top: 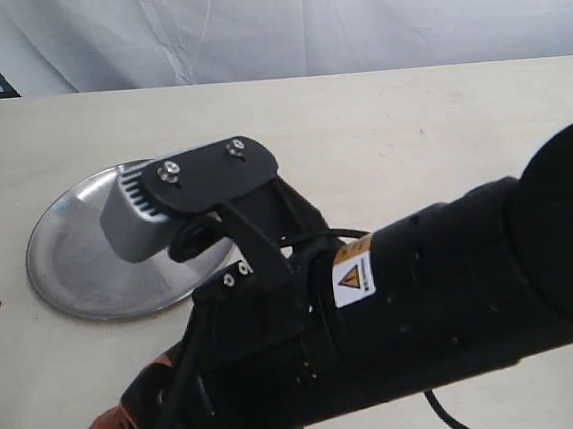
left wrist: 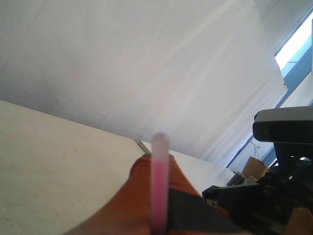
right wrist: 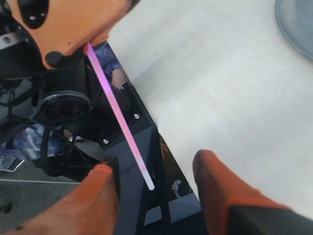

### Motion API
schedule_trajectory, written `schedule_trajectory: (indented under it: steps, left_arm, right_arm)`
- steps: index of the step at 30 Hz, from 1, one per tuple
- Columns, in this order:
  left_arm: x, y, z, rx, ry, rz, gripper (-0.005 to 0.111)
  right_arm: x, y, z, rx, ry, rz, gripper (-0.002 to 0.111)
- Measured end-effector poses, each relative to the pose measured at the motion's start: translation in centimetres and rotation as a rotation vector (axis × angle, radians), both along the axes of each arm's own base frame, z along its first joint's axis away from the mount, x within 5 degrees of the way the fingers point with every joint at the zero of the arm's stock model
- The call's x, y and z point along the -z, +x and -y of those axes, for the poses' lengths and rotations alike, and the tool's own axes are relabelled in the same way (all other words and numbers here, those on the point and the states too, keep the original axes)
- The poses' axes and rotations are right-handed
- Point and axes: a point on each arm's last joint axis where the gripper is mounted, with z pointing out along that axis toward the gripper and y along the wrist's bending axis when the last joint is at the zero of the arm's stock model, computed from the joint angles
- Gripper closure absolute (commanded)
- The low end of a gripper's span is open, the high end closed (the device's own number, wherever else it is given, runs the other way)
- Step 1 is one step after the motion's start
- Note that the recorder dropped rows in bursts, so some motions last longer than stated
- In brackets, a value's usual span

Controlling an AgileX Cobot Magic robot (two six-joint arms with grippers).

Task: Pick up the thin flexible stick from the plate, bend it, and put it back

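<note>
Clamping stick (right wrist: 120,115), left pincer (left wrist: 159,171); straight stick aims whitish tip into wide-spread right pincer (right wrist: 154,169).

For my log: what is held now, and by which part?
The stick, pinched at one end by the left gripper; the right gripper is open.

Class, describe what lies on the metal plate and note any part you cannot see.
The plate is bare where visible; one side is hidden behind the right arm. The pink stick is off it, clamped in the left gripper.
</note>
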Motion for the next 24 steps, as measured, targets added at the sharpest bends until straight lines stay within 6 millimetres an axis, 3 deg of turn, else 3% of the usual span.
schedule_trajectory:
  steps: [9, 14, 17, 21, 24]
  left_arm:
    - [-0.2, 0.0, -0.1, -0.004, -0.04, -0.001, 0.106]
    - [-0.7, 0.1, -0.3, -0.017, -0.091, 0.019, 0.106]
    - [-0.7, 0.1, -0.3, -0.021, -0.093, 0.028, 0.106]
    - [-0.8, 0.1, -0.3, -0.027, -0.082, 0.043, 0.106]
    - [-0.9, 0.0, -0.3, -0.021, -0.095, 0.047, 0.106]
  right_arm:
    - [-1.3, 0.2, -0.7, -0.029, 0.043, 0.041, 0.065]
    - [-0.4, 0.1, -2.8, -0.112, 0.002, 0.019, 0.073]
    - [0.7, -0.4, -4.4, -0.185, -0.037, 0.018, 0.067]
    - [1.8, -0.4, -5.5, -0.233, -0.074, 0.0, 0.05]
    - [2.0, -0.2, -5.9, -0.24, -0.081, 0.004, 0.049]
